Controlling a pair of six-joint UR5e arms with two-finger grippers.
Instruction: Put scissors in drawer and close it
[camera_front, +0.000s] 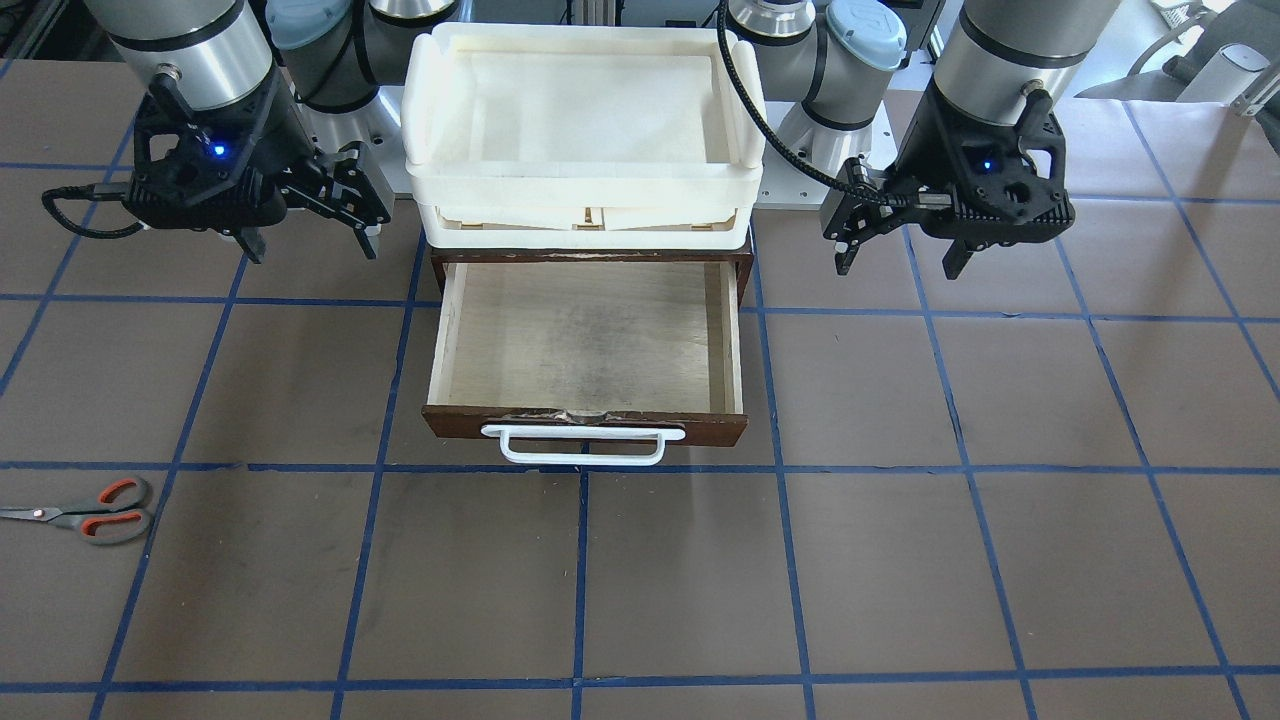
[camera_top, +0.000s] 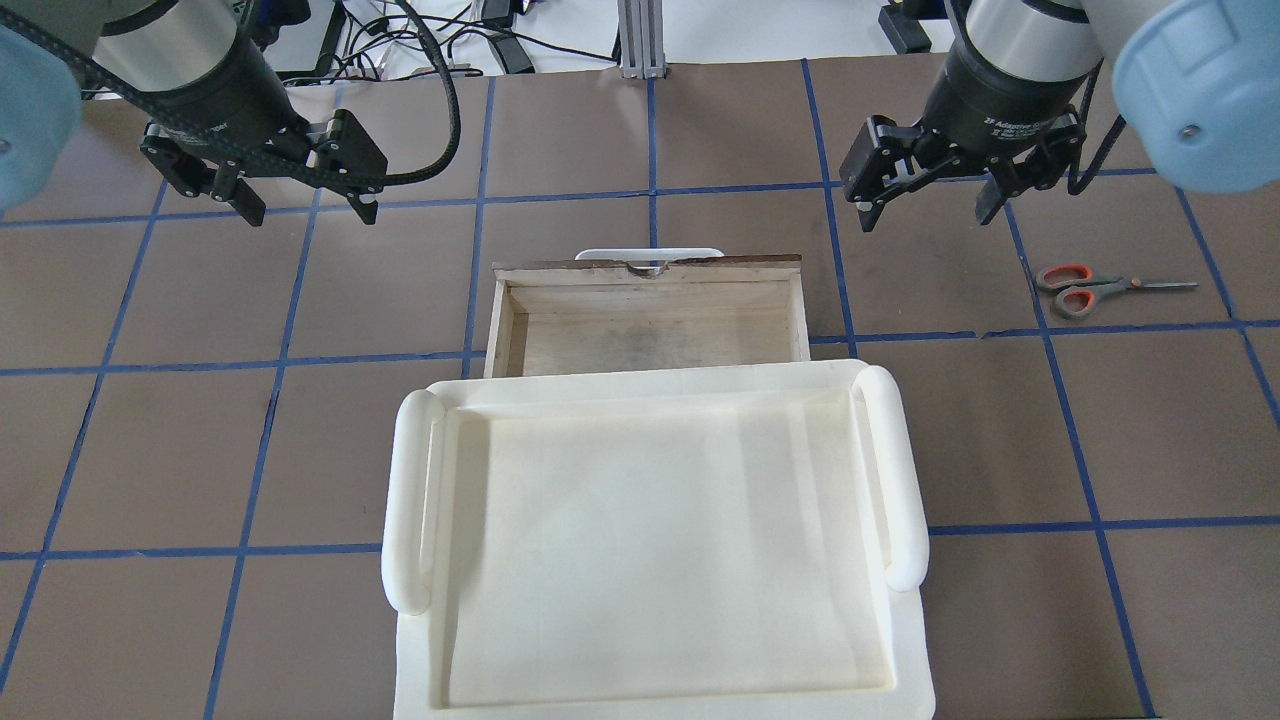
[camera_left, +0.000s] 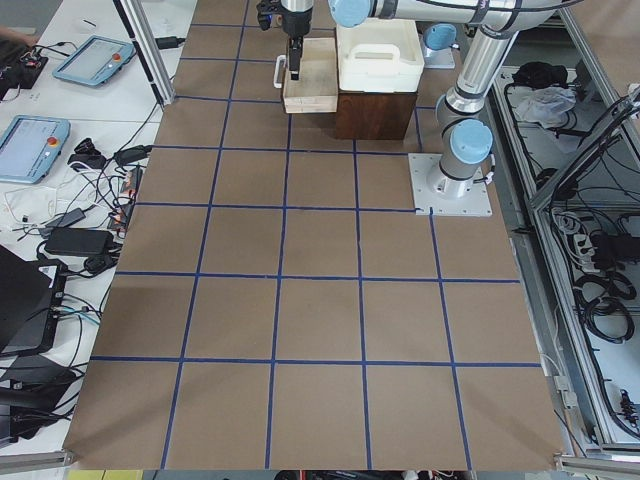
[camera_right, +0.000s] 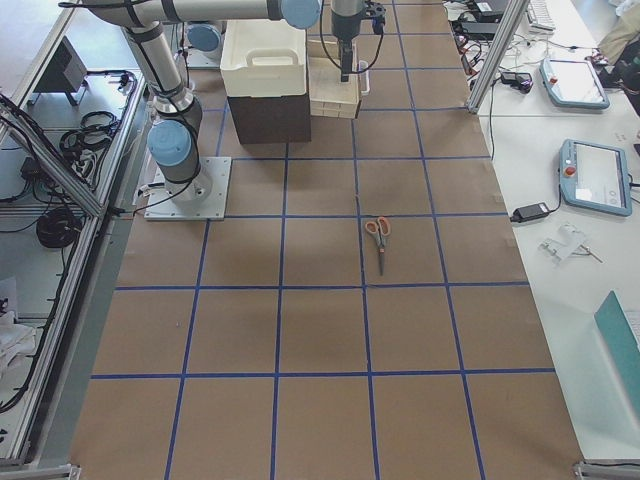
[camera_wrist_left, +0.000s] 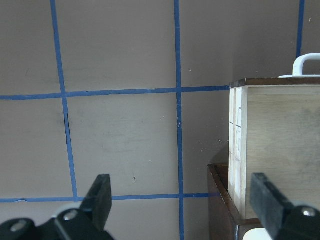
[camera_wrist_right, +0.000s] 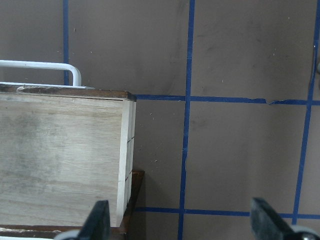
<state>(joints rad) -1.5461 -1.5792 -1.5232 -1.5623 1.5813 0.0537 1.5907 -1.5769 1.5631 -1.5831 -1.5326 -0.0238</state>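
Grey-handled scissors (camera_top: 1110, 288) lay flat toward the table's (camera_top: 700, 130) right edge, blades pointing at it. Right pincer (camera_top: 927, 215) was nearer, left pincer (camera_top: 310, 215) far; both spread apart, empty; drawer (camera_top: 650, 340) open.

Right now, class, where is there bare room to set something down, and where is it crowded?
Free: inside the empty drawer; the table in front of its handle; the squares beyond the left gripper. Crowded: the back, around the cream tray. Beyond the right gripper lie the scissors.
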